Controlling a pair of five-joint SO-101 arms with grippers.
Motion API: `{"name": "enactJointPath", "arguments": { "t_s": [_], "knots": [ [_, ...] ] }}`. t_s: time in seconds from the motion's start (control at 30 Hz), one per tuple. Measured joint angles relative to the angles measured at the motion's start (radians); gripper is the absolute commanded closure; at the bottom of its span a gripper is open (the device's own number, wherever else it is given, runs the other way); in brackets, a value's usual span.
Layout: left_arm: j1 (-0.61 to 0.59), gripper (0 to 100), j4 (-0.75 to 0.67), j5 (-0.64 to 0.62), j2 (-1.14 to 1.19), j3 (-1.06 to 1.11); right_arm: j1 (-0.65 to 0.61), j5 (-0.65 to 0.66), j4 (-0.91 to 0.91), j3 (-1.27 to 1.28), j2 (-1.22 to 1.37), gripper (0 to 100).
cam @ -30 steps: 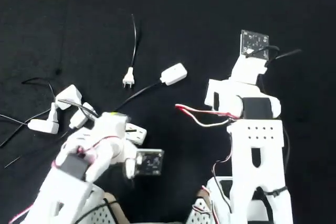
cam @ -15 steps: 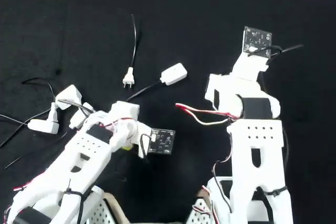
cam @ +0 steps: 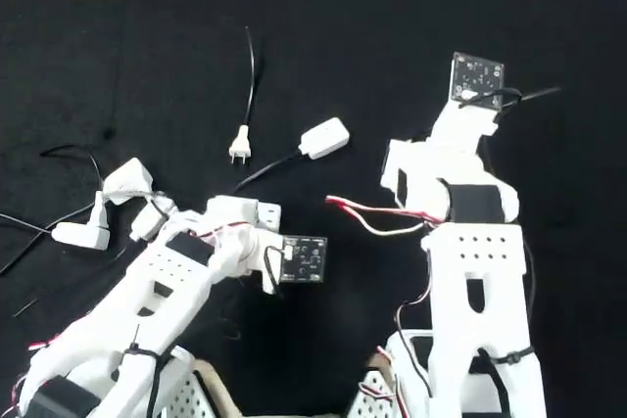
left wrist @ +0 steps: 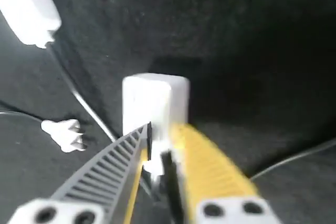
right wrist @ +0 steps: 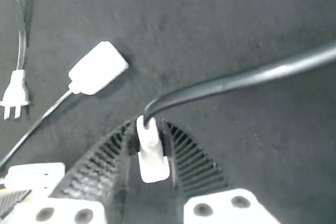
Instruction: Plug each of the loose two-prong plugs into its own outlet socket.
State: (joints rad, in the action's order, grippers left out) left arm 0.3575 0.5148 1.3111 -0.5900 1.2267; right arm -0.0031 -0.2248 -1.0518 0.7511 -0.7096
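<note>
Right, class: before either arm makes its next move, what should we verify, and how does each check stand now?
1. Right gripper shut on the held plug: ok.
2. Left gripper shut on the socket block: not yet; it is still closing.
3. Held plug's prongs facing that block's holes: cannot tell.
4. Held plug close to the socket block: not ok; the arms are well apart in the high view.
5. Every plug seated: not ok; a loose plug lies on the table, apart from the free socket.
</note>
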Motion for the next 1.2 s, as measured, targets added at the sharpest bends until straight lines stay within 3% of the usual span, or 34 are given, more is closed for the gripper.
{"name": "enactJointPath", "arguments": {
  "t_s": [0.23, 0.47, 0.53, 0.63, 0.7, 0.93, 1.2],
  "knots": [
    [0.000, 87, 0.000, -0.018, 0.089, -0.014, -0.021, 0.000, 0.000, 0.000, 0.000, 98.2],
    [0.002, 86, 0.199, -0.236, 0.138, -0.181, -0.026, 0.000, 0.000, 0.000, 0.000, 98.3],
    [-0.006, 79, 0.229, -0.290, 0.149, -0.210, -0.026, 0.000, 0.000, 0.000, 0.000, 98.1],
    [-0.058, 65, 0.236, -0.252, 0.155, -0.261, -0.025, 0.000, 0.000, 0.000, 0.000, 98.2],
    [-0.083, 60, 0.238, -0.173, 0.164, -0.296, -0.025, 0.000, 0.000, 0.000, 0.000, 98.2],
    [-0.086, 68, 0.249, -0.044, 0.384, -0.456, -0.026, 0.000, 0.000, 0.000, 0.000, 98.1],
    [-0.097, 68, 0.367, -0.087, 0.700, -0.698, -0.026, 0.000, 0.000, 0.000, 0.000, 98.1]
  ]
}}
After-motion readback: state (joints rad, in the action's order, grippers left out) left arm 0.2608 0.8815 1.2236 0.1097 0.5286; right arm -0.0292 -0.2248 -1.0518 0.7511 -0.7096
